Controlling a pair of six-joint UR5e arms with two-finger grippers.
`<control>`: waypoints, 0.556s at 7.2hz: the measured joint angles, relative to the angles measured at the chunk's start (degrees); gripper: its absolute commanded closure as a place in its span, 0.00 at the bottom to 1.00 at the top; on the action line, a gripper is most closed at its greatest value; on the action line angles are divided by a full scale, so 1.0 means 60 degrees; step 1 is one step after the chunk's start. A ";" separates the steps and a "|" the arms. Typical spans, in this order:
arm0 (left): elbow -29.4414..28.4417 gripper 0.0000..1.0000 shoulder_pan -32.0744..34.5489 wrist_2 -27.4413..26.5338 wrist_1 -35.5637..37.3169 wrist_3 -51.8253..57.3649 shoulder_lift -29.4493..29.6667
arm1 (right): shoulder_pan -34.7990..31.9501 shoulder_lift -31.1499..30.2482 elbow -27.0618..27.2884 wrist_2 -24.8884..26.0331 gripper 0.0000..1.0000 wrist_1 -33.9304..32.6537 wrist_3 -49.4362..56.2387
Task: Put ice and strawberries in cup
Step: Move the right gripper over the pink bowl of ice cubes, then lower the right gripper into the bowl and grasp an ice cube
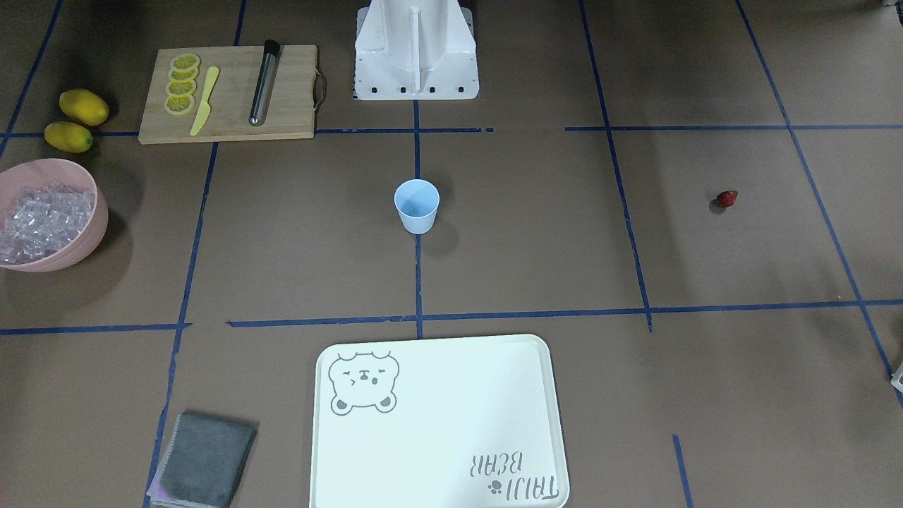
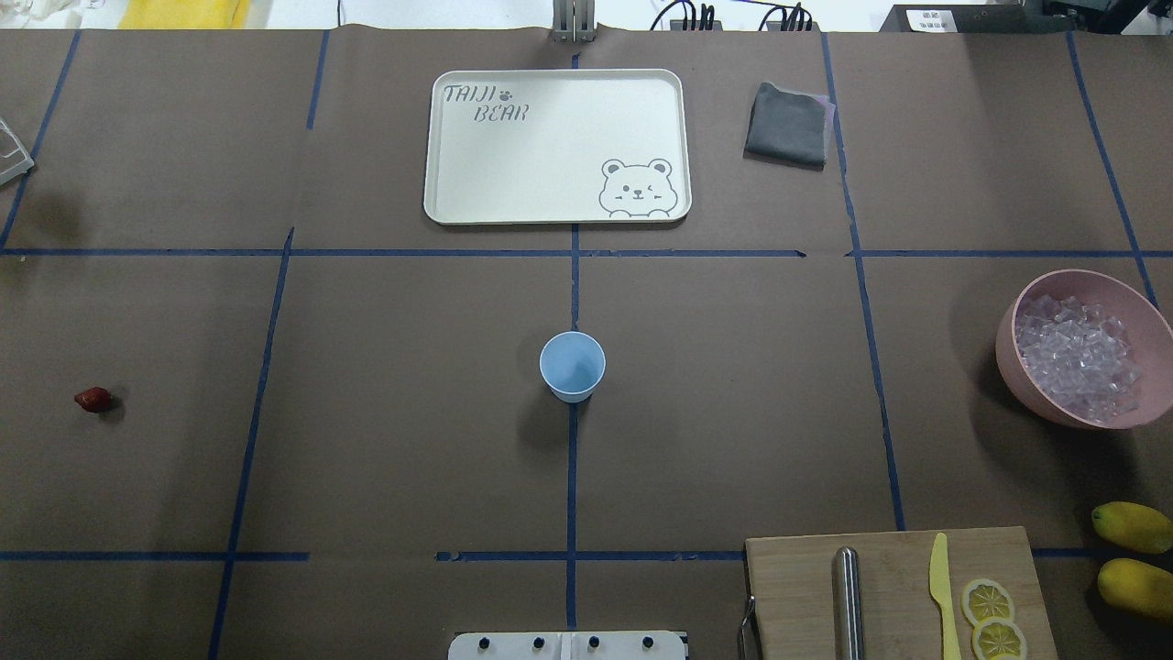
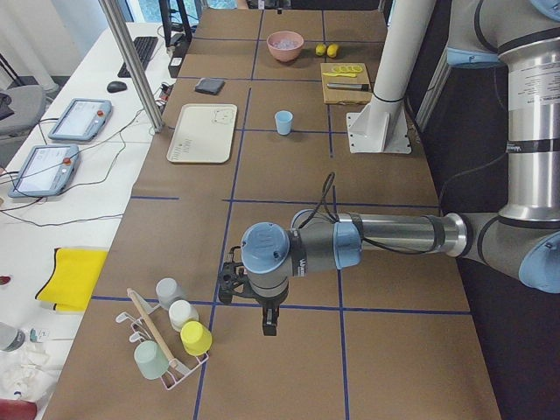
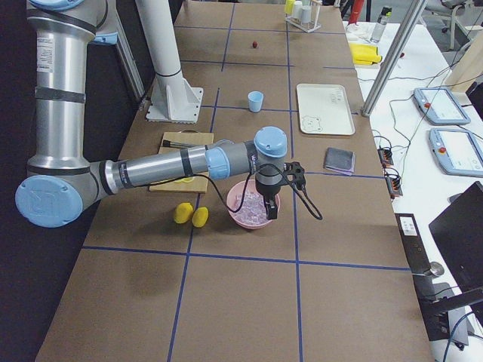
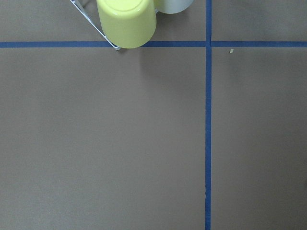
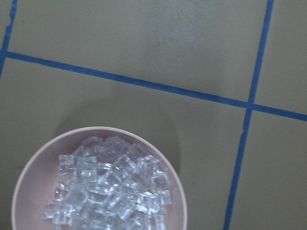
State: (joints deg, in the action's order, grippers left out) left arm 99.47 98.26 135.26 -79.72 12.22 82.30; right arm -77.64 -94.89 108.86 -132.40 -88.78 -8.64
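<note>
The light blue cup stands upright and empty at the table's centre; it also shows in the front view. The dark red strawberry lies alone far to the robot's left, also in the front view. The ice fills a pink bowl on the robot's right. The right gripper hangs over the bowl; its wrist view shows the ice below. The left gripper hangs over bare table next to a cup rack. I cannot tell whether either gripper is open or shut.
A white bear tray and grey cloth lie on the far side. A wooden board holds lemon slices, a yellow knife and a metal rod. Two lemons lie beside it. A yellow cup sits on the rack.
</note>
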 measured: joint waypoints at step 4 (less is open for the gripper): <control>0.0004 0.00 0.0000 0.0013 -0.0036 0.0006 -0.0003 | 0.1428 -0.0404 0.0210 0.0138 0.00 0.1863 -0.1868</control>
State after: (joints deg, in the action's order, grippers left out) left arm 99.49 98.26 135.34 -79.94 12.25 82.28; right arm -69.07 -97.32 110.12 -131.58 -77.61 -19.85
